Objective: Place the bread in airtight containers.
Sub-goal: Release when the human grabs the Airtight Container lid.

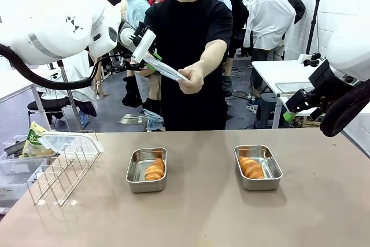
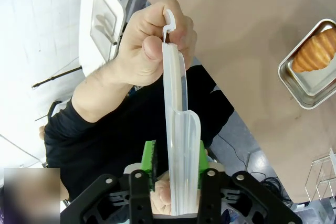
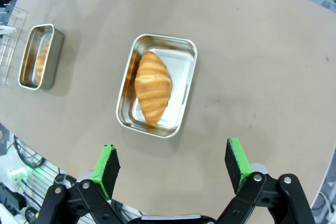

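Front: we are seeing a roll [image 1: 155, 169] lying in each tin [image 1: 134, 172]. Left wrist: the left gripper [image 2: 176, 163] is straddling a lid [image 2: 176, 93] that a person's hand [image 2: 142, 51] is pinching — pads seemingly slack. Right wrist: the right gripper [image 3: 173, 166] is hovering, jaws spread wide, above one tin.

Two rectangular stainless-steel tins with rounded corners stand uncovered near the middle of the table [image 1: 202, 215], the left tin [image 1: 136, 173] and the right tin [image 1: 268, 162] well apart. Each holds one golden-brown, ridged roll lying lengthwise: the left croissant [image 1: 155, 169] and the right croissant [image 1: 251, 168]. A translucent lid [image 1: 166, 68] hangs tilted in the air beyond the table's far edge, one end in a person's hand [image 1: 191, 79].
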You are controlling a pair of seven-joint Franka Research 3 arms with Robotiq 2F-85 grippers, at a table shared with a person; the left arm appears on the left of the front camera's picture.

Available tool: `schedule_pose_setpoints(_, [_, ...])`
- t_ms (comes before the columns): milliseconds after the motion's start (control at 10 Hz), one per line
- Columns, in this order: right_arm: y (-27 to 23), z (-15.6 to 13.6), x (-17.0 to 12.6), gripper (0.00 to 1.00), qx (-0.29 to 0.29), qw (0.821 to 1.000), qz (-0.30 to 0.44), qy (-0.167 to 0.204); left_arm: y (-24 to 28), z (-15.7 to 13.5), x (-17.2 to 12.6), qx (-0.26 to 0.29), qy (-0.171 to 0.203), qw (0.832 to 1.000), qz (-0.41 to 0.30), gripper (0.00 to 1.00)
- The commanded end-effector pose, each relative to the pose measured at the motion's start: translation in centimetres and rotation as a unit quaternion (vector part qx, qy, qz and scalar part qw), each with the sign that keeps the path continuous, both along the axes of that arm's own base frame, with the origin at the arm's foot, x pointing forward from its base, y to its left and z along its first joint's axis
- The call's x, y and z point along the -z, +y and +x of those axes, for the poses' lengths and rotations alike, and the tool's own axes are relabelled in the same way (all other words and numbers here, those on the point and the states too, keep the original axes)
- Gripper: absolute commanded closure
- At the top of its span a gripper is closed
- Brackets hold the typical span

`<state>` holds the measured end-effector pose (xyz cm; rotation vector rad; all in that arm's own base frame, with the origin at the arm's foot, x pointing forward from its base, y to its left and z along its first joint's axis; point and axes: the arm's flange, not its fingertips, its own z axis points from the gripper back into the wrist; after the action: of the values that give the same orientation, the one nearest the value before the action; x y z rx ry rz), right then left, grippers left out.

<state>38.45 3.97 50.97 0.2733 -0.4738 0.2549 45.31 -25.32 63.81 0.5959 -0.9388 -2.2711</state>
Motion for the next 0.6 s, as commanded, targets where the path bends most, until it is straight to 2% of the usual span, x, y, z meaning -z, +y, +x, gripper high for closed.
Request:
schedule_pose_setpoints(0, [-0.02,0.1,0.01,0.0,0.0,1.0,0.0,0.001,0.26,0.01,-0.26,0.006,-0.005,1.0,-0.003,0.0])
schedule_pose_setpoints(500, [-0.02,0.1,0.01,0.0,0.0,1.0,0.0,0.001,0.25,0.22,-1.04,0.025,-0.01,1.0,0.005,0.0])
